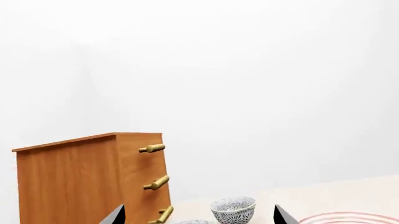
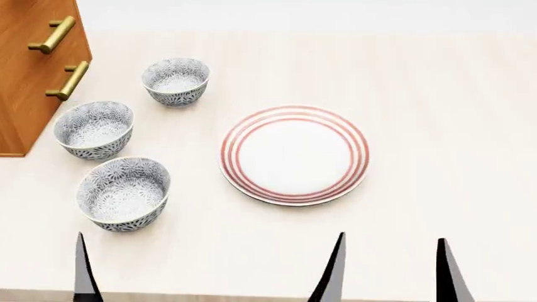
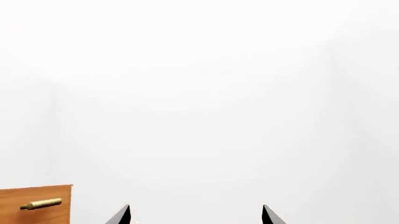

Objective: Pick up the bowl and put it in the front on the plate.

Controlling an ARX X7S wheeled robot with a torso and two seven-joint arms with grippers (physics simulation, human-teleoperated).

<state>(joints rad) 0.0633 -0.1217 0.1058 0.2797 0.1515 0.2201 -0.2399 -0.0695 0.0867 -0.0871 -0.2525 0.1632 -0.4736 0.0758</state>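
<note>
Three small grey-blue floral bowls stand in a row on the left of the pale table: a near bowl [image 2: 123,192], a middle one [image 2: 94,128] and a far one [image 2: 175,80]. The red-ringed white plate [image 2: 293,154] lies bare at the table's centre. My right gripper [image 2: 390,238] is open at the near edge, short of the plate. Only one fingertip [image 2: 82,251] of the left gripper shows in the head view, just in front of the near bowl. In the left wrist view the left gripper [image 1: 199,210] is open, with a bowl [image 1: 234,210] beyond the gap and the plate [image 1: 349,217] off to one side.
A wooden drawer cabinet [image 2: 34,69] with brass handles [image 2: 52,34] stands at the far left, close to the middle and far bowls. It also fills one side of the left wrist view as the cabinet [image 1: 87,182]. The right wrist view shows mostly white wall.
</note>
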